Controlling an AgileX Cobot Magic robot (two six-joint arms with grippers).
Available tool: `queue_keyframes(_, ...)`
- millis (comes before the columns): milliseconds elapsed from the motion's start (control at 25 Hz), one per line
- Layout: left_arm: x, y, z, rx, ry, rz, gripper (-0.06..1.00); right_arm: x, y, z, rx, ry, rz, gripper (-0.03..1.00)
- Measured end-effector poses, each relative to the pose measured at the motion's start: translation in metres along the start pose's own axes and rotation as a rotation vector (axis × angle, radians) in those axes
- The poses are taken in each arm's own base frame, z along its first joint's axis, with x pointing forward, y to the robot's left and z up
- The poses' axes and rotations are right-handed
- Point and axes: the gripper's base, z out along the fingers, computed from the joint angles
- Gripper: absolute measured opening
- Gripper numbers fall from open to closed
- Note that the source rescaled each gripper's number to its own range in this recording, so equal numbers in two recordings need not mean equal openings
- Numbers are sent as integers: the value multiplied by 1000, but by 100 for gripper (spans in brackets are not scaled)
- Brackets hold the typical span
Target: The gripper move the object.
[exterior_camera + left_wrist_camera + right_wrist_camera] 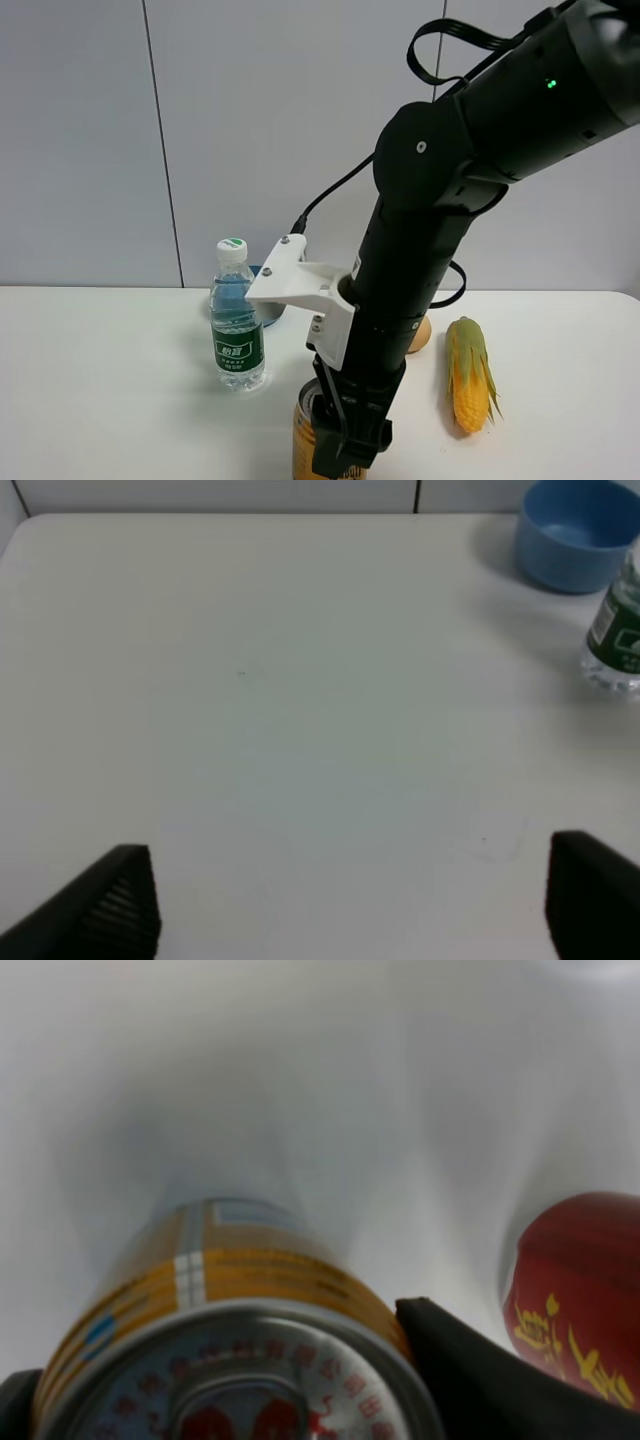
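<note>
The gold-orange can (304, 440) stands at the front edge of the white table, partly hidden by my right arm. In the right wrist view the can (230, 1290) fills the lower left, with its silver top and red markings close to the camera. My right gripper (215, 1352) has a black finger (480, 1380) against the can's rim on one side and the other finger at the opposite side, so it is closed on the can. In the exterior view this gripper (345, 455) points down and tilts to the left. My left gripper (345, 900) is open and empty over bare table.
A red object (580, 1290) stands close beside the gold one. A water bottle (236, 320) and a blue bowl (575, 535) stand at the back left. A corn cob (468, 375) lies on the right, with a small orange object (421, 336) behind the arm.
</note>
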Motion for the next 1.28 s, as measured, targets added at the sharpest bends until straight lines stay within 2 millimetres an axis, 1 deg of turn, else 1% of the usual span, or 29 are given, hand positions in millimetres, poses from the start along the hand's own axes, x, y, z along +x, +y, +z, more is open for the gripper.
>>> queue_keyframes(240, 0, 0, 0, 0, 0, 0, 100, 4, -2, 14, -4, 37, -15, 0)
queue_keyframes(680, 0, 0, 0, 0, 0, 0, 100, 5, -1, 14, -20, 51, -15, 1)
queue_keyframes(760, 0, 0, 0, 0, 0, 0, 100, 5, -1, 13, -23, 52, -4, 5)
queue_keyframes(840, 0, 0, 0, 0, 0, 1, 100, 3, -1, 11, -18, 45, 12, 14)
queue_keyframes(920, 0, 0, 0, 0, 0, 1, 100, 2, -1, 6, -8, 32, 23, 20)
queue_keyframes(1040, 0, 0, 0, 0, 0, 1, 100, -1, -1, -5, 11, 5, 26, 22)
queue_keyframes(1160, 0, 0, 0, 0, 0, 1, 100, -5, 0, -23, 42, -37, 24, 23)
queue_keyframes(1280, 0, 0, 0, 0, 0, 1, 100, -9, 2, -51, 98, -103, 34, 23)
